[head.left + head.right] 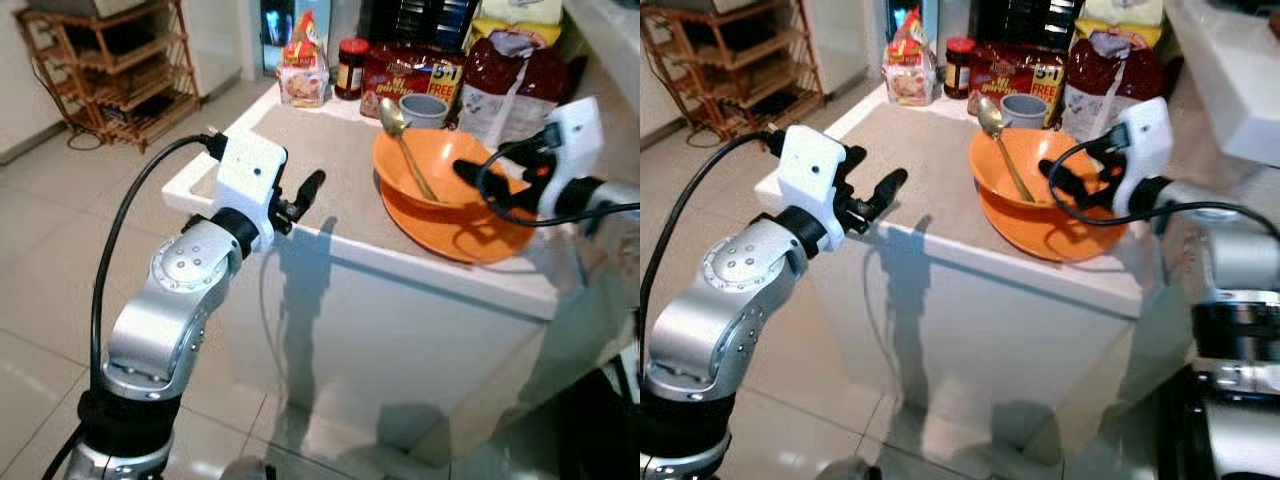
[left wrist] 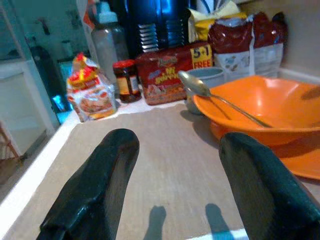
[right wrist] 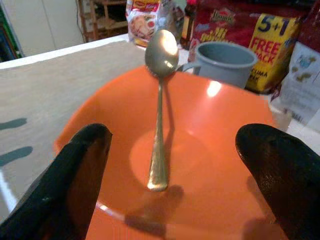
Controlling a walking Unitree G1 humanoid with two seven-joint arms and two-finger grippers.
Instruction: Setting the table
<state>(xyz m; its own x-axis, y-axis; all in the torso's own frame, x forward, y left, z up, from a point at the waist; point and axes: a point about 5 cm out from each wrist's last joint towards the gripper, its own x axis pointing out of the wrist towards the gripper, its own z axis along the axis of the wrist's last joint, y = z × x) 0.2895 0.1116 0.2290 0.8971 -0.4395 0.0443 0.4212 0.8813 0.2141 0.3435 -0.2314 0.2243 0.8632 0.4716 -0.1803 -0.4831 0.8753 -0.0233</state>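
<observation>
An orange bowl point(image 1: 445, 180) sits on an orange plate point(image 1: 470, 243) on the beige counter top point(image 1: 320, 150). A metal spoon point(image 1: 408, 155) leans inside the bowl, its head over the far rim. A grey mug point(image 1: 424, 108) stands just behind the bowl. My right gripper point(image 1: 464, 170) hovers at the bowl's right side, open, its fingers point(image 3: 82, 165) spread either side of the spoon point(image 3: 159, 125) without touching it. At the counter's near left edge my left gripper point(image 1: 308, 188) is open and holds nothing, pointing across the bare top toward the bowl point(image 2: 260, 107).
Along the counter's back stand a red noodle pack point(image 1: 410, 72), a dark jar point(image 1: 351, 67), a small snack bag point(image 1: 302, 70) and a dark red bag point(image 1: 510, 85). A wooden rack point(image 1: 110, 60) stands on the tiled floor at far left.
</observation>
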